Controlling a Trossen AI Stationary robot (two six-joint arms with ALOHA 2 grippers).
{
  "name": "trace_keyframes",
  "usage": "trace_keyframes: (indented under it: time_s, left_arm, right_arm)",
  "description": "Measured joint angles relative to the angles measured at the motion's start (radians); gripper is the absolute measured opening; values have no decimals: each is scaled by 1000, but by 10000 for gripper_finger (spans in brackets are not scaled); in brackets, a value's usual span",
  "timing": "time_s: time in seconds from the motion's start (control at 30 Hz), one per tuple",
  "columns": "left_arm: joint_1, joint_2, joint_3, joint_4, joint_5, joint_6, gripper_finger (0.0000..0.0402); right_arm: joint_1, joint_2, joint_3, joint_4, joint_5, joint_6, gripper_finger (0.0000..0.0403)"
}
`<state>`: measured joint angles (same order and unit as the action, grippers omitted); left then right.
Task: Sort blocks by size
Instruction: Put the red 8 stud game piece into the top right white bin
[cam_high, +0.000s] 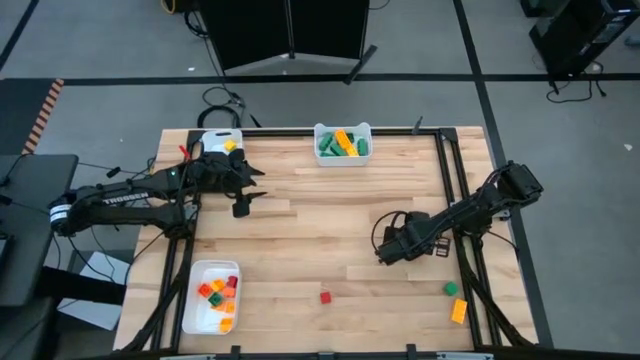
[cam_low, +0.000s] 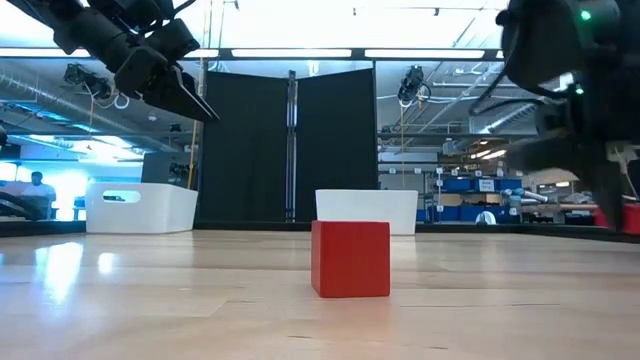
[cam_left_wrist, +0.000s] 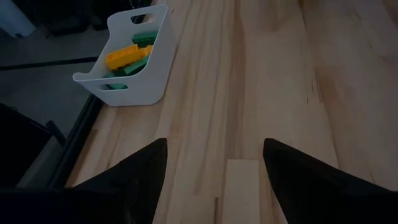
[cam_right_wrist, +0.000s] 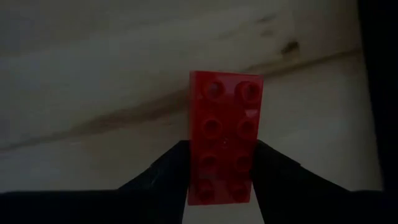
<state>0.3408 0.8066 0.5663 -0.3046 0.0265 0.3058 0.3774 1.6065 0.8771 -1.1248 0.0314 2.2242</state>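
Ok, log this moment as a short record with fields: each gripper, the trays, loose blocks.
right gripper: shut on a long red block, above the table's right middle
left gripper: open, empty, over the table's left far part
far middle tray: green and orange blocks
near left tray: red, orange, yellow and green blocks
far left tray: one yellow piece visible
loose blocks: small red cube near front edge; green block and orange block at front right

We see a grey floor crossed by dark lines; a black folding screen stands at twelve o'clock beyond the wooden table; ceiling strip lights glow overhead; blue-binned shelving sits toward two o'clock.
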Motion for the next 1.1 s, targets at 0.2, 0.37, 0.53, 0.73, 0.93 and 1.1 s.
trace_keyframes:
  time_s: [0.2,0.37,0.53,0.73,0.93,1.1]
  left_arm:
    - [0,0,0,0,1,0,275]
    - [0,0,0,8,1,0,275]
    - [0,0,0,37,1,0,275]
    - [0,0,0,110,-38,-1,275]
    - [0,0,0,197,-157,0,275]
    - [0,0,0,218,-167,0,275]
  right_arm:
    - [-14,-4,87,-62,104,-2,157]
    - [-36,-12,222,-236,220,-33,157]
    - [-98,-26,393,-409,356,-228,157]
    - [-274,-74,577,-394,581,-638,157]
    - [-542,-80,710,-156,602,-1262,158]
    - [-752,-54,731,155,423,-1622,158]
